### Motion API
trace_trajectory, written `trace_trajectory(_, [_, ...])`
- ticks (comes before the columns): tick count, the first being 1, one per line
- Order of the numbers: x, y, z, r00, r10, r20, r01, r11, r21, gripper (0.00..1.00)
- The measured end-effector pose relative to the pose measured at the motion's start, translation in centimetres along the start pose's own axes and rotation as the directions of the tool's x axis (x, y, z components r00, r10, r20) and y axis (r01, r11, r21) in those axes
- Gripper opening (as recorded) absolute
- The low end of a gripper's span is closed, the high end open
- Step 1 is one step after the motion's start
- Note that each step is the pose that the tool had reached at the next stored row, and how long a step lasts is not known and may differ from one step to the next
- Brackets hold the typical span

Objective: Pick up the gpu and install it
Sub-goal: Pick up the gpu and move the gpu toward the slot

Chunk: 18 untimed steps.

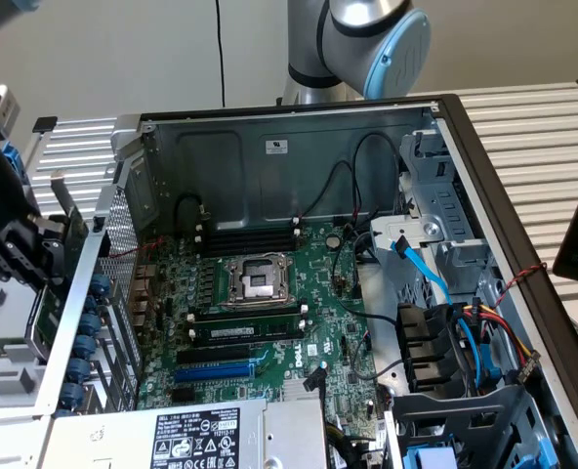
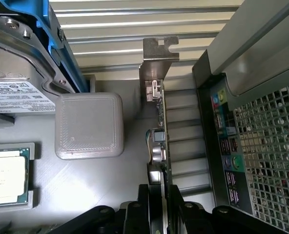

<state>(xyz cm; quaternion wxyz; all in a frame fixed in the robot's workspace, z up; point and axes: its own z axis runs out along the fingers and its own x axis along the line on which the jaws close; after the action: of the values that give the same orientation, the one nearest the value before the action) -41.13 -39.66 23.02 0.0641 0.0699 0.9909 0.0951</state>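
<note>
The end effector [image 2: 160,195] is clamping its black fingers [image 2: 143,197] on the gpu [image 2: 160,122]. This thin green card is showing edge-on, its long axis running away from the fingers to a flat silver bracket [image 2: 156,63]. It is hanging just outside the perforated metal computer case [image 2: 261,146].

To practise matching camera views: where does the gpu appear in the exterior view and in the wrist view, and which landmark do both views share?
Exterior view: the gpu is at the exterior view's far left, just outside the case.
Wrist view: the gpu is seen edge-on, reaching out from the gripper, with its silver bracket at the far end.
Shared landmark: the case's perforated rear wall, beside the card.
</note>
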Motion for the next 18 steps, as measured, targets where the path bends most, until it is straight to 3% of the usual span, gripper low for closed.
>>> trace_trajectory(4, [0.0, -0.01, 0.00, 1.0000, 0.005, -0.0050, -0.005, 0.9999, 0.0093, 0.28])
trace_trajectory(7, [0.0, -0.01, 0.01, 1.0000, 0.009, -0.0041, -0.009, 0.9998, 0.0170, 0.27])
trace_trajectory(12, [0.0, 0.03, -0.13, 0.9999, 0.011, -0.0059, -0.011, 0.9998, 0.0188, 0.27])
trace_trajectory(18, [-0.1, 0.24, -1.20, 0.9999, 0.011, -0.0066, -0.011, 0.9998, 0.0188, 0.27])
